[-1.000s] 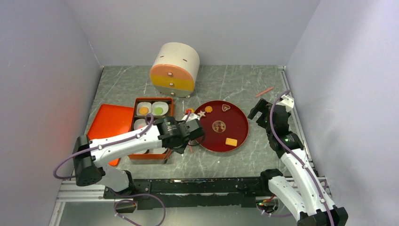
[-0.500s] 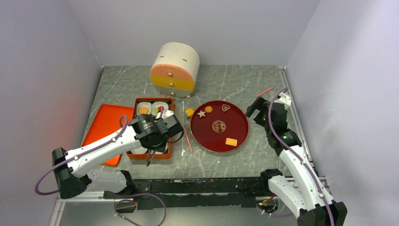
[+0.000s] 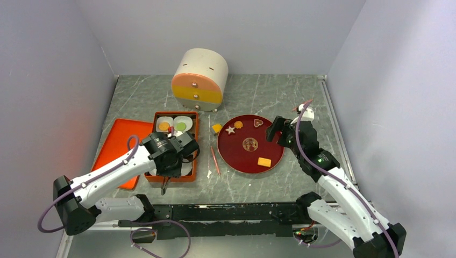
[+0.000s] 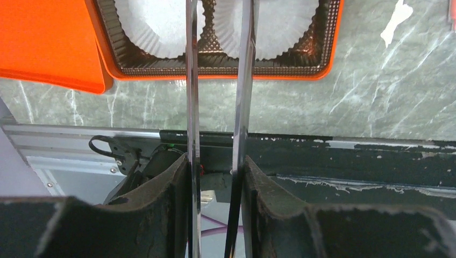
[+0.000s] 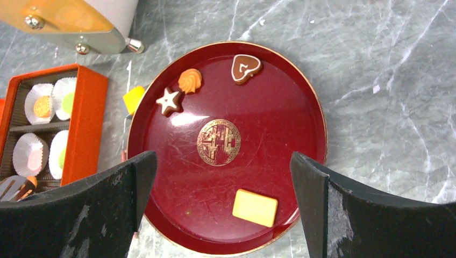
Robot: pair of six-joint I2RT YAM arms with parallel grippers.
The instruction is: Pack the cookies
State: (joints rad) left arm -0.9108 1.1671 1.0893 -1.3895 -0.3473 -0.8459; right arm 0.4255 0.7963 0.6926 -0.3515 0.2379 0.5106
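Left tool [image 4: 215,166] clamped on metal tongs [image 4: 192,80], tips over orange box [image 4: 215,74]; my right tool [image 5: 223,161] spread wide above red plate [image 5: 285,134] holding cookies [image 5: 255,207].

Two arms, one build: white shells on the long links, chunky black housings at every joint. On the left arm [image 3: 107,174], a purple cable [image 3: 129,142] loops out near the wrist and shows again down by the black base joint. Over on the right arm [image 3: 344,194] it's the same white and black, with its own purple lead [image 3: 302,145] arcing past the wrist and a small green light [image 3: 321,159] glowing on a black joint. Up close, the left gripper [image 4: 215,161] has matte black fingers with a rough, grainy surface and curved inner edges. The right gripper [image 5: 220,156] is black too, speckled and scuffed pale along the edges. Both bases sit on a black rail [image 3: 226,211] framed in silver aluminium.
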